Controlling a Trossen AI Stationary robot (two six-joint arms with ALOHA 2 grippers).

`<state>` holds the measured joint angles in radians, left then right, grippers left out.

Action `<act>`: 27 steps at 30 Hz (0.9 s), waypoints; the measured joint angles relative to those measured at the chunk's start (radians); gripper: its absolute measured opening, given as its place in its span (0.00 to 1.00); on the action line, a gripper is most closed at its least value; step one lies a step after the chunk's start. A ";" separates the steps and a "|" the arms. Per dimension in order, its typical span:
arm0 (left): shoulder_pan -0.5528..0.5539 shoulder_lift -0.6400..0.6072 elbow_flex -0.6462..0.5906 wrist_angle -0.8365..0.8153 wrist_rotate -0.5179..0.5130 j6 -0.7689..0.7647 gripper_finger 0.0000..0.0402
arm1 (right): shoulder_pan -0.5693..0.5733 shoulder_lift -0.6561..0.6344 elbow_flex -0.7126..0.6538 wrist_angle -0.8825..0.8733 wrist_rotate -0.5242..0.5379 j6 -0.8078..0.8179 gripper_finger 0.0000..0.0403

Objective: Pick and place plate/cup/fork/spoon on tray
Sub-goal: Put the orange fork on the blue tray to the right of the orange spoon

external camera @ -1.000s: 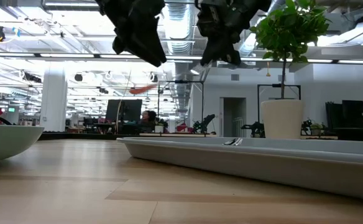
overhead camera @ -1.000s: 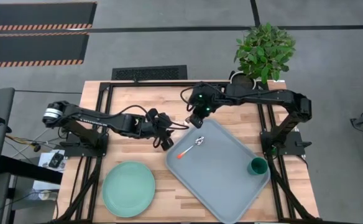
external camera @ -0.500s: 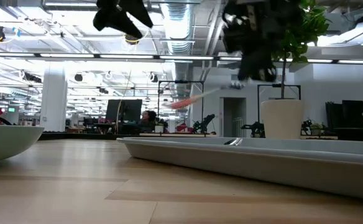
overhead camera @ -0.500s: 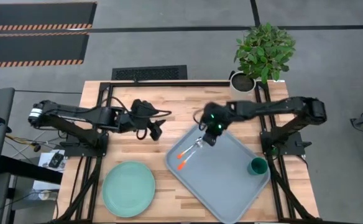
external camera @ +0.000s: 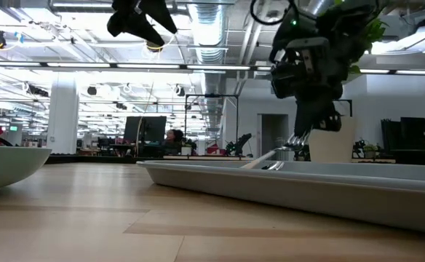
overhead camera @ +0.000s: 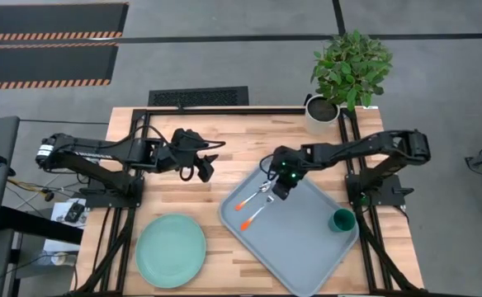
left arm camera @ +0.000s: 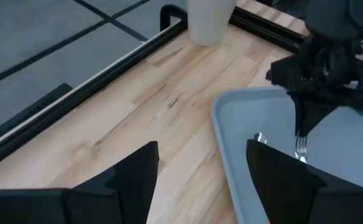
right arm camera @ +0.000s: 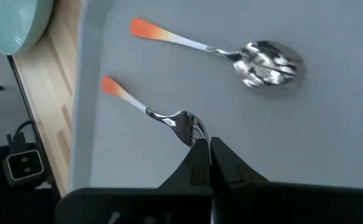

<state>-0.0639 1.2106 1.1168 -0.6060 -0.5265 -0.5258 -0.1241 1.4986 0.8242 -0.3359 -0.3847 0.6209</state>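
Note:
The pale grey-blue tray (overhead camera: 307, 241) lies at the table's right. On it are the spoon (overhead camera: 254, 196), the fork (overhead camera: 257, 213) beside it, and the dark green cup (overhead camera: 342, 221) at its right corner. The mint-green plate (overhead camera: 171, 250) rests on the wood, left of the tray. My right gripper (overhead camera: 278, 191) is low over the tray's far-left part, shut on the fork (right arm camera: 169, 115). My left gripper (overhead camera: 201, 169) hangs open and empty above the wood, left of the tray; the left wrist view shows its fingers wide apart (left arm camera: 200, 180). My right gripper pinches the fork's pronged head (right arm camera: 191, 129) between its two fingertips. The fingers come from above, slanting down. The fork slants from the fingers down behind the tray's rim (external camera: 260, 159), its orange handle end (right arm camera: 110, 84) low at the tray floor, alongside the spoon.
A white plant pot (overhead camera: 322, 111) with a leafy plant stands at the table's far right corner. Bare wood lies between the plate and the tray and along the far edge. Black frame rails border the table's left, right and far sides.
My right gripper has gone from the tray's far edge toward the near edge and down, bringing the fork from high in the air to low in the tray beside the spoon. My left gripper has drawn back toward the table's left and far edges, then stayed still.

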 joint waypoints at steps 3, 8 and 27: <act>0.000 0.000 0.000 -0.014 0.003 -0.001 0.58 | -0.022 0.026 0.001 0.008 -0.015 -0.017 0.00; 0.000 0.000 0.000 -0.014 -0.002 -0.002 0.58 | -0.048 0.048 0.001 -0.001 -0.041 -0.055 0.00; 0.000 0.000 0.000 -0.018 -0.017 -0.009 0.58 | -0.070 0.165 0.000 0.011 -0.030 -0.108 0.10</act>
<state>-0.0639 1.2110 1.1168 -0.6239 -0.5430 -0.5350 -0.1938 1.6633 0.8242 -0.3250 -0.4146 0.5133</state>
